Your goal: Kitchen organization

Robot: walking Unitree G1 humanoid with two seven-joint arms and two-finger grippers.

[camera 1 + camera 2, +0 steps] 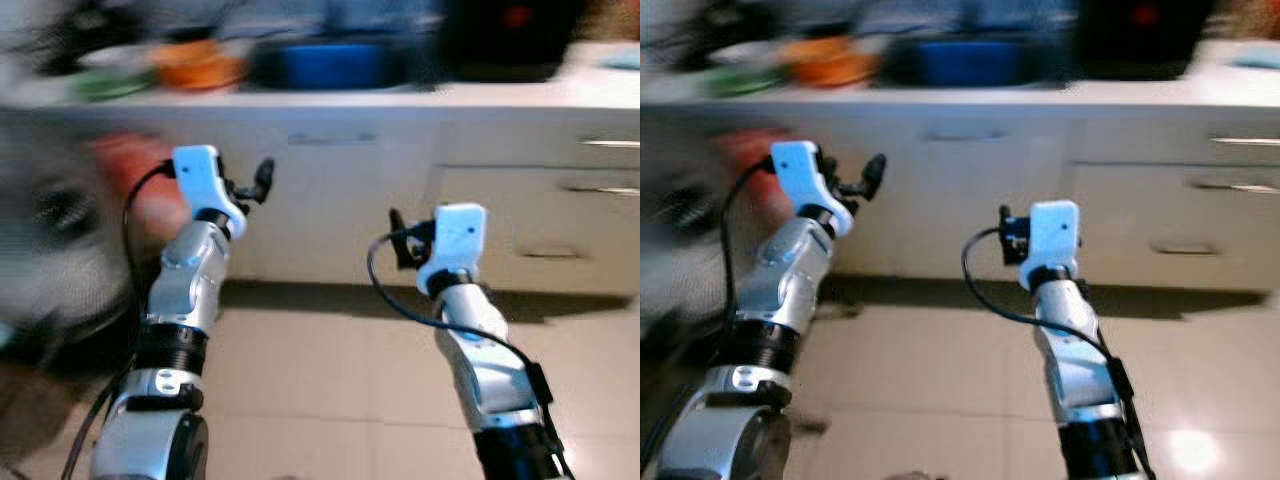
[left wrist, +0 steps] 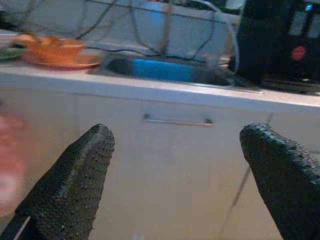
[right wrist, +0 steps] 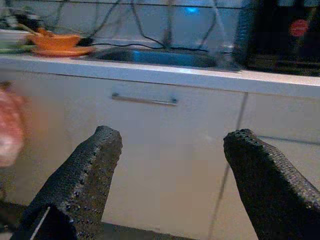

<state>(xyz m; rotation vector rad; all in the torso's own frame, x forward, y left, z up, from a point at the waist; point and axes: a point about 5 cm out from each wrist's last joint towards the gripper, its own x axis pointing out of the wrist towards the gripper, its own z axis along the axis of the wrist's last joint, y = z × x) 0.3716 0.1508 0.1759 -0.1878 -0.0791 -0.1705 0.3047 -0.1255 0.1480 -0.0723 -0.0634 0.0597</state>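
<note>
Dishes are the job here, and they sit up on the bench (image 1: 520,95), far ahead of both grippers and higher than them. From the head camera, the picture is blurry. The left gripper (image 1: 262,178) is held up in front of the white cupboards (image 1: 330,200), and the right gripper (image 1: 398,240) is a bit lower beside it. Both are well away from the bench and hold nothing. An orange bowl (image 1: 197,63) and something green (image 1: 110,82) sit up past the left gripper. A blue tub (image 1: 325,62) lies in the sink ahead, between the two grippers.

From the left wrist, the two black fingers (image 2: 70,185) stand wide apart with nothing between them. The orange bowl (image 2: 55,50) sits on an orange plate, off to one side of the gripper. A cupboard handle (image 2: 176,120) is straight ahead.

From the right wrist, the fingers (image 3: 80,185) are wide apart too, and empty. The sink (image 3: 155,56) is ahead and above.

I think the bowl is light and hard, maybe slippery, and it could break if dropped. Its rim looks like the best place to pinch.
</note>
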